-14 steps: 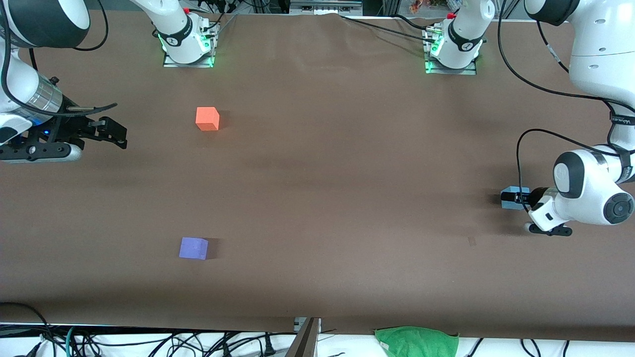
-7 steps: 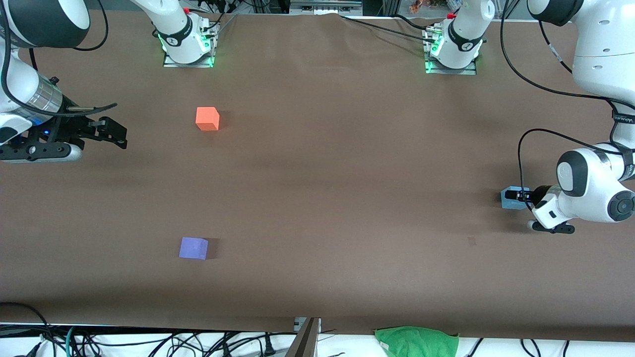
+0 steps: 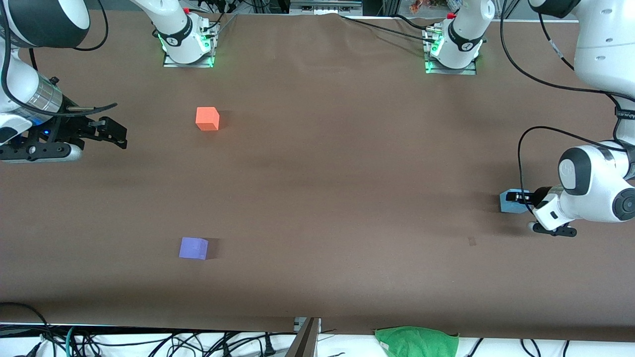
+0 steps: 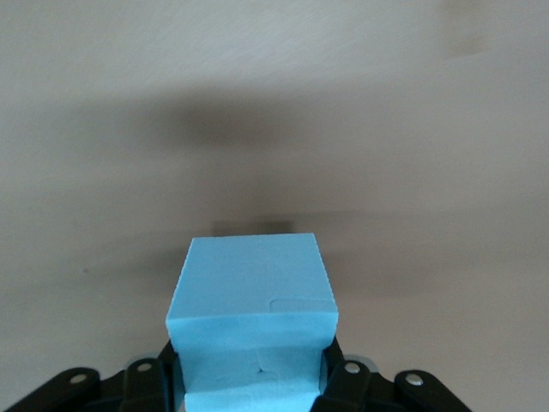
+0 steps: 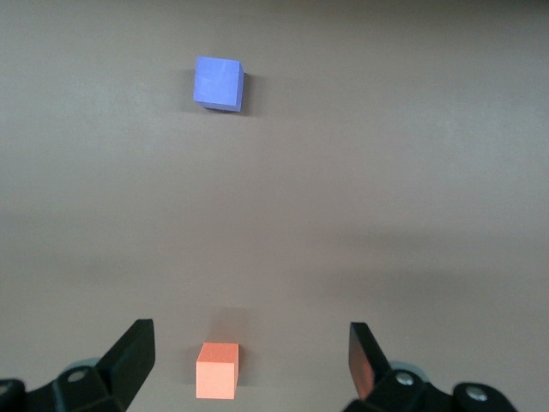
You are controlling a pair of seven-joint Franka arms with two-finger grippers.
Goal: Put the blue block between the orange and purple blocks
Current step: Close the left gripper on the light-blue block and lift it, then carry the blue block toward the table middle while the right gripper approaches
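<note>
So, left gripper (image 3: pixel 519 198) clamped on small sky-blue matte cube (image 3: pixel 508 202) at left arm's table end. Right gripper (image 3: pixel 113 133) spread wide, waiting near bright orange matte cube (image 3: pixel 207 118); violet-purple matte cube (image 3: pixel 193 248) nearer camera.

Both arms (image 3: pixel 593 59) were glossy white w/ dark-grey joint caps, black cables; bases (image 3: pixel 187 47) glowed green, red buttons.
</note>
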